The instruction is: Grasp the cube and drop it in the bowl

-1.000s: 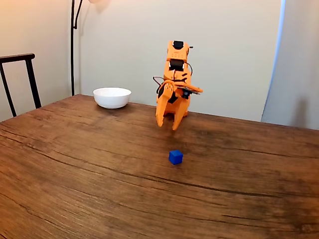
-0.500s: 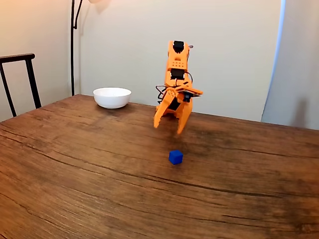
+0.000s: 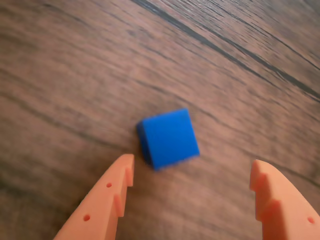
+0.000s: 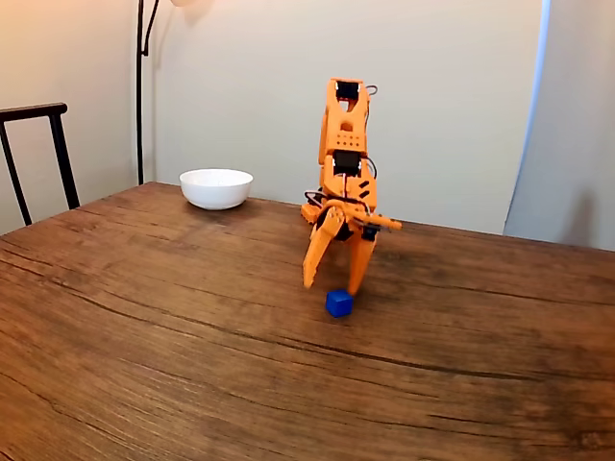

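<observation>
Grainy wooden table [image 4: 144,317] bears smooth, slightly blurred cube [image 3: 168,137] before spread gripper [image 3: 192,175].

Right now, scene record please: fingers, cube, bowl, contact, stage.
gripper: open, orange fingers pointing down at the table
cube: blue, lying on the wood just in front of the fingertips, not yet between them in the wrist view
bowl: white, far side of the table, left of the arm in the fixed view
contact: none visible
stage: pre-grasp
</observation>
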